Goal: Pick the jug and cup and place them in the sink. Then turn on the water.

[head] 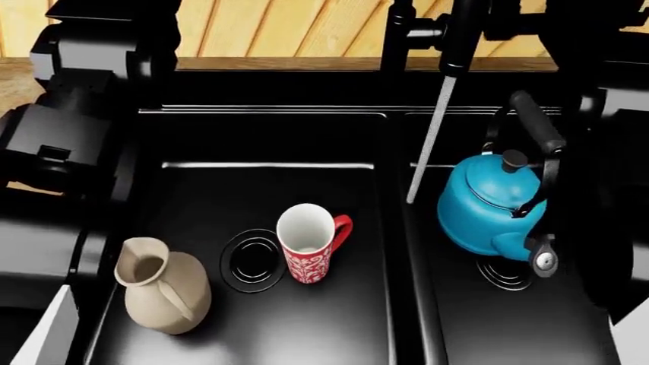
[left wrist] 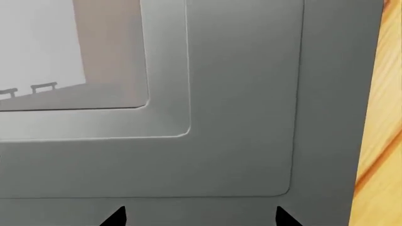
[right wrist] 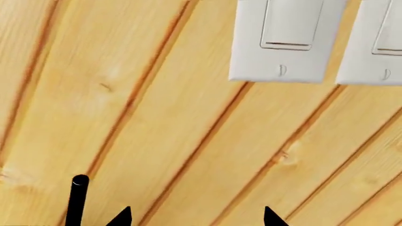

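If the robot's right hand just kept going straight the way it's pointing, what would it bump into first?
Probably the wooden plank wall: it fills the view ahead of the right hand, with two white light switches off to one side. How far is unclear.

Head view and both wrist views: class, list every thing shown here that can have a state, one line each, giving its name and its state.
jug: upright in the left basin, released.
cup: upright beside the left drain, looks empty.
blue kettle: upright in the right basin, lid on.
sink: holds jug, cup and kettle.
water: running from the faucet.
left gripper: open, holding nothing.
right gripper: open, facing the wall switches.
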